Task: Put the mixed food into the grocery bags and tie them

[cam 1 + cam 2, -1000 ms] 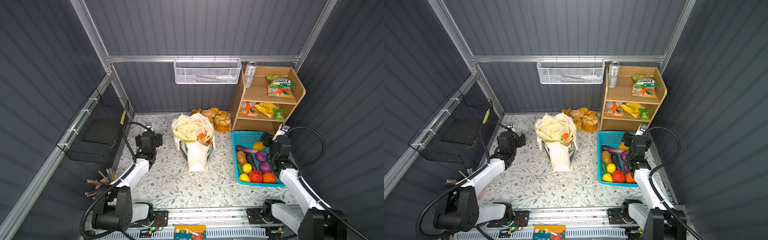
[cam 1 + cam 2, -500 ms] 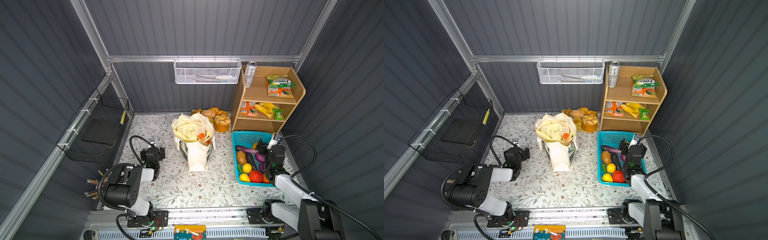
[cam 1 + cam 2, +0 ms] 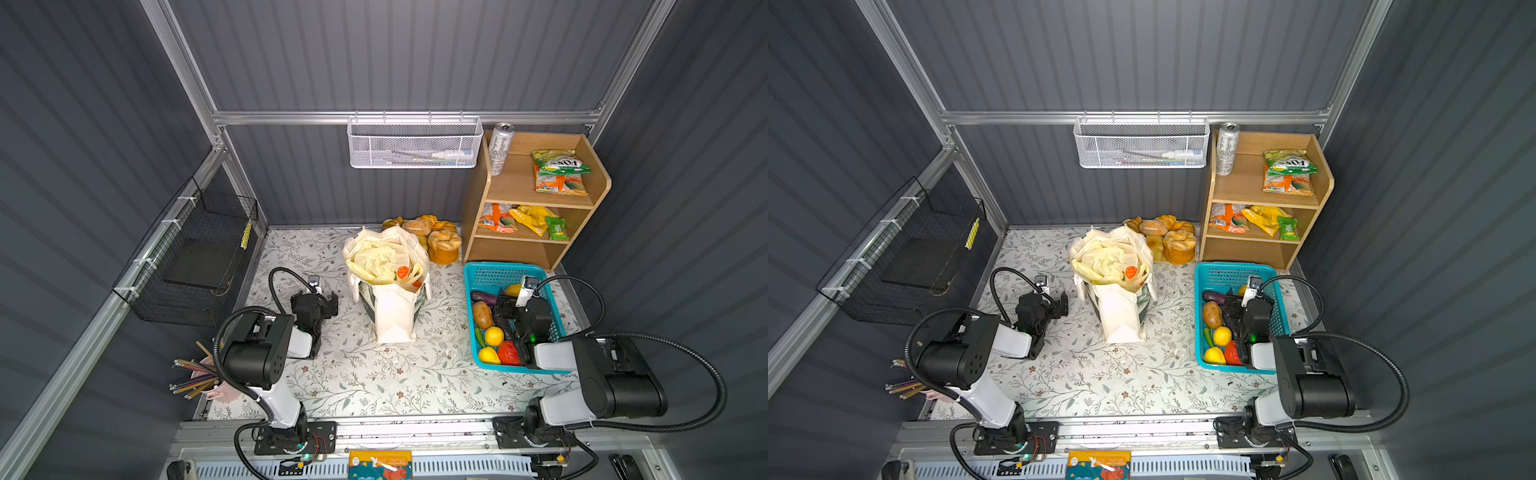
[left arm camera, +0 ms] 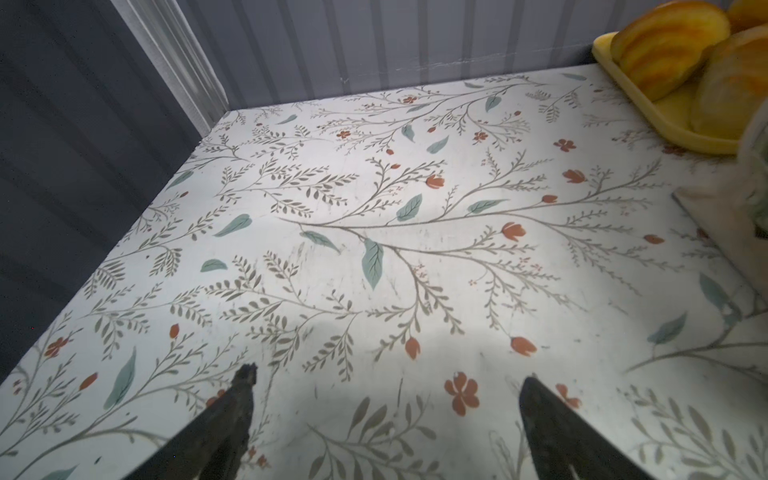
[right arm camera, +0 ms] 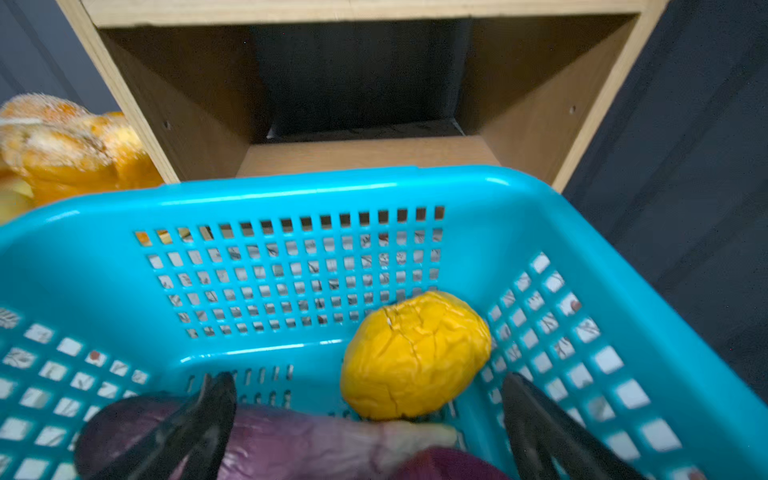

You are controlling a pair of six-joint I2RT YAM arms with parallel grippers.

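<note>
Left gripper [image 4: 388,378], jaws spread, low over floral-print tabletop [image 4: 374,166] near upright cream canvas tote [image 3: 392,316] — pale-yellow plastic bag [image 3: 374,259] bunched in its mouth. Right gripper [image 5: 365,379], likewise spread, inside turquoise mesh plastic basket [image 5: 291,195] w/ colourful toy produce [image 3: 493,336].

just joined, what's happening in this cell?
Nothing is held. The left tool is open over bare tabletop beside the canvas tote, which has the plastic bag stuffed in it. The right tool is open over the turquoise basket, above the eggplant and a yellow fruit. Bread, can and packets are not yet bagged.
</note>
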